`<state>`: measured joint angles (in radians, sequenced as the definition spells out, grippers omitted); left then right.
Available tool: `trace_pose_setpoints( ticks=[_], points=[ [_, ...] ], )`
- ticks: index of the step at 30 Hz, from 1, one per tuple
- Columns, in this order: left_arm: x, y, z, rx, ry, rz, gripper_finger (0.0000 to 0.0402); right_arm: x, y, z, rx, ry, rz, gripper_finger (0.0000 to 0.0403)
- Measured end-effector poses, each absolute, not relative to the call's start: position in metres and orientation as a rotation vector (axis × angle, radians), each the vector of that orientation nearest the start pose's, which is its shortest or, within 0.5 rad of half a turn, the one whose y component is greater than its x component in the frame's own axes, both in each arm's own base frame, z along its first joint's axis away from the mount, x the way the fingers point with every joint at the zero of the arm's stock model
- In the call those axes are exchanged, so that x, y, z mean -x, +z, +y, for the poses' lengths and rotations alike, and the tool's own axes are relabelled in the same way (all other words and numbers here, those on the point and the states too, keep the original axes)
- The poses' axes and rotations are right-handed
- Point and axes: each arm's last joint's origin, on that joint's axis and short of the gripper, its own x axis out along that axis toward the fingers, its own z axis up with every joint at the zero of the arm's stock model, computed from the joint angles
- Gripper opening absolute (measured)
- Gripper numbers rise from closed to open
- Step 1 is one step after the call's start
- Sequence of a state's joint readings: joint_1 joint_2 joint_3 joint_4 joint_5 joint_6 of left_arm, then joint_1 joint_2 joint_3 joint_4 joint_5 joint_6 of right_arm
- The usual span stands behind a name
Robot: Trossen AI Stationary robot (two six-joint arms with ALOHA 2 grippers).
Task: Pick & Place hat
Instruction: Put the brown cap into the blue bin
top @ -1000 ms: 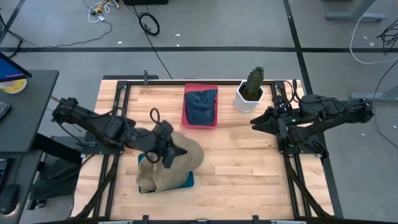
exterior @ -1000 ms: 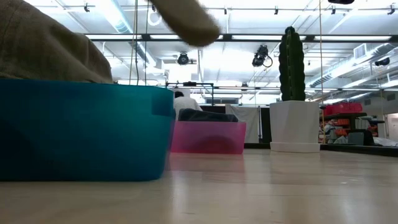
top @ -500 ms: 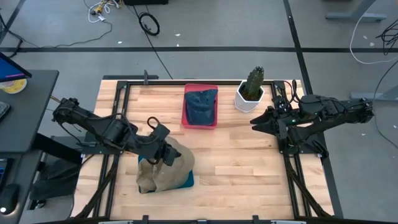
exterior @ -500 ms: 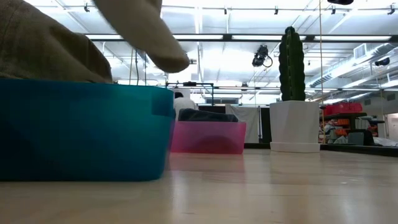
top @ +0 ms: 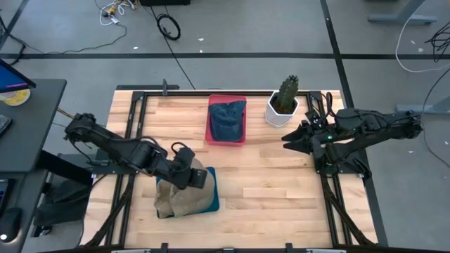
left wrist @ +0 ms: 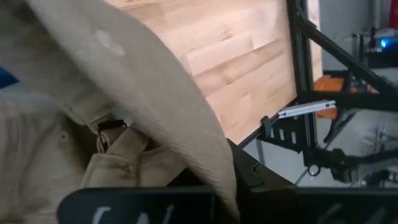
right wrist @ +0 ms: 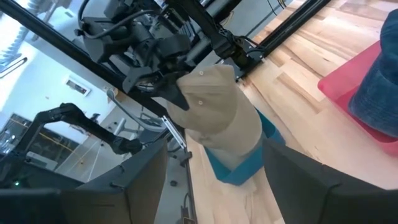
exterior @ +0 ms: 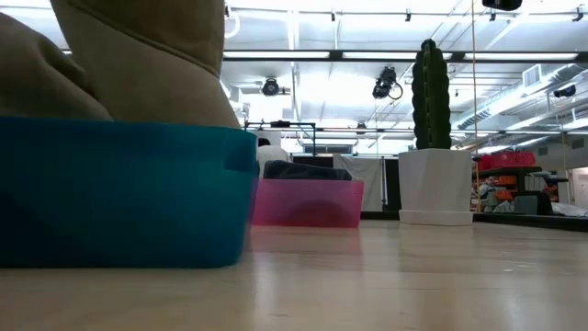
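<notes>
The left gripper (top: 199, 177) is clamped on the soft beige cloth hat (top: 181, 199), which lies in the teal plastic bin (top: 213, 203). This looks like the placing step; next it needs to let go and lift away. The right gripper (top: 287, 138) waits with fingers apart near the white cactus pot (top: 280, 112).

Left hand (top: 199, 177) clamped shut, high over the table; right hand (top: 288, 138) spread open, idle.

One camera hangs overhead, facing straight down on the light wooden bench (top: 267, 183). Another sits at bench level, pressed close to the teal plastic bin (exterior: 119, 193), which the overhead view (top: 211, 202) shares.
</notes>
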<state>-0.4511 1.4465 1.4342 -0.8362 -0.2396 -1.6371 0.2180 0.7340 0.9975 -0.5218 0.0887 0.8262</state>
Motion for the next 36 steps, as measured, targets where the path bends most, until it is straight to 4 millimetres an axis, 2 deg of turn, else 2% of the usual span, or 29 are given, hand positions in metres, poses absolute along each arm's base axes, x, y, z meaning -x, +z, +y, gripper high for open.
trace_pose_setpoints(
  ticks=[5, 20, 36],
  points=[
    [-0.275, 0.345, -0.126, 1.318, 0.525, 0.736, 0.0005, -0.136, 0.377, 0.027, -0.778, 0.015, 0.296, 0.0263],
    [-0.279, 0.350, -0.130, 1.473, 0.555, 0.606, 0.0005, -0.135, 0.375, 0.027, -0.743, 0.011, 0.314, 0.0263],
    [-0.264, 0.339, -0.136, 1.544, 0.745, 0.629, 0.0005, -0.135, 0.375, 0.028, -0.704, 0.042, 0.329, 0.0263]
  ],
)
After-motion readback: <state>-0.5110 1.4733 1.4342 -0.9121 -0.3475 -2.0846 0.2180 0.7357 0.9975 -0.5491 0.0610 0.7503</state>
